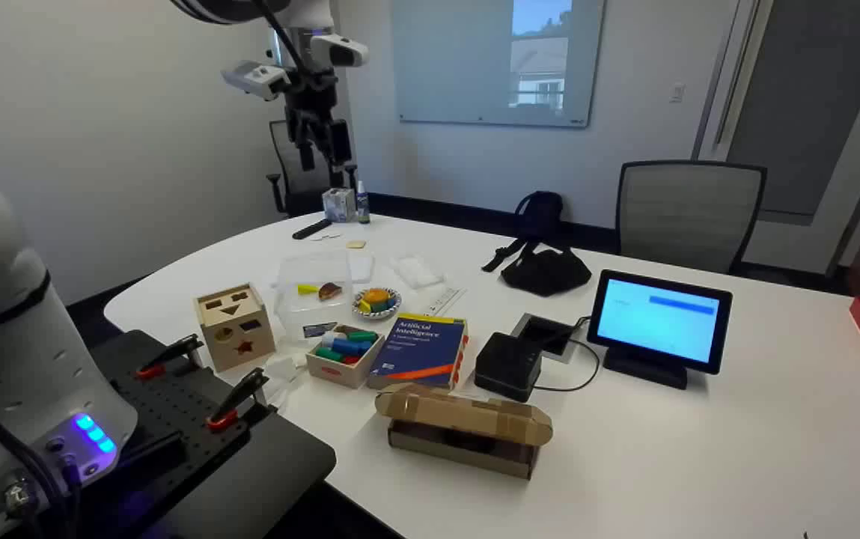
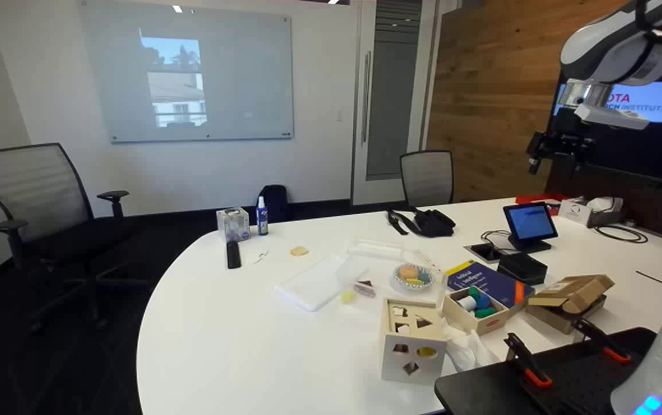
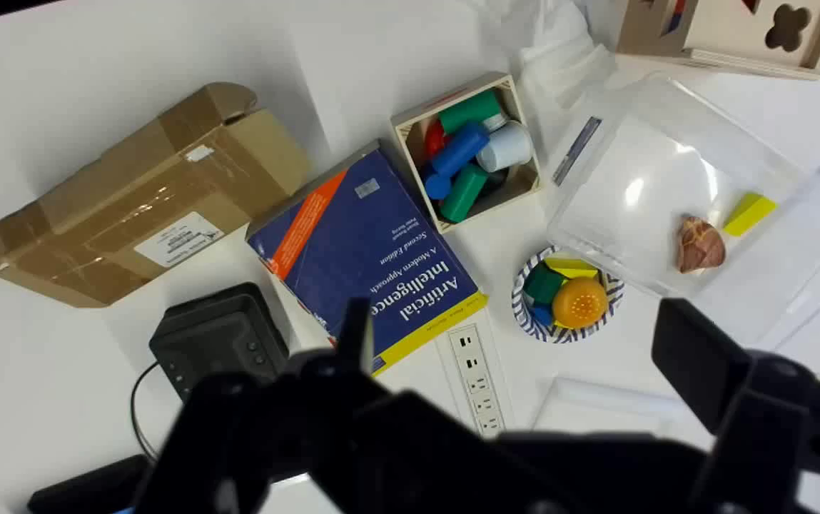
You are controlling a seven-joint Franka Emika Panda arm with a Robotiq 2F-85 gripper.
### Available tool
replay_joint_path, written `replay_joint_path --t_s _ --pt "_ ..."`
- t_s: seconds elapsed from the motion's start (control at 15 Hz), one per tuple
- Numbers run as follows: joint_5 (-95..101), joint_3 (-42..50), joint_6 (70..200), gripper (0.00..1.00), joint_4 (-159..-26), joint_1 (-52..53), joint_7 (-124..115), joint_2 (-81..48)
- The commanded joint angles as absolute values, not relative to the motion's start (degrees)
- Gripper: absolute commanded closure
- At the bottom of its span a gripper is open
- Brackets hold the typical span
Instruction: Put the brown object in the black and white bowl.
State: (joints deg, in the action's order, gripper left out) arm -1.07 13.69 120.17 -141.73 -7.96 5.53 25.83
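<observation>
Jaws wide apart, nothing between them; the brown object (image 3: 700, 245) lies in the clear tub (image 3: 634, 153), near a yellow block (image 3: 750, 214); the gripper (image 3: 517, 327), well above, could pinch that block too, or strike a tub wall if lowered off-line; the black and white bowl (image 3: 526, 318), just beside, is crowded by an orange piece (image 3: 579, 303) and a green block (image 3: 544, 284); a high release could roll the object off.

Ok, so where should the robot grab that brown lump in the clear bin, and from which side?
Likely best from straight above: the brown lump lies inside the clear bin, which has raised walls and looks open-topped. I'd pinch across its rounded middle, the pincer closing on the sides not facing the yellow block close beside it.
</observation>
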Motion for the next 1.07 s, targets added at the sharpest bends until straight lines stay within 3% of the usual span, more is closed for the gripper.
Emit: replay_joint_path --t_s 0.0,0.33,1.0 --pt "-1.47 12.95 120.03 0.0 -141.63 -8.78 5.85 25.73" --pt "-6.34 11.94 123.48 0.0 -140.62 -4.9 7.18 19.4" --pt "-16.5 -2.03 148.87 0.0 -133.21 4.29 13.15 -11.05"
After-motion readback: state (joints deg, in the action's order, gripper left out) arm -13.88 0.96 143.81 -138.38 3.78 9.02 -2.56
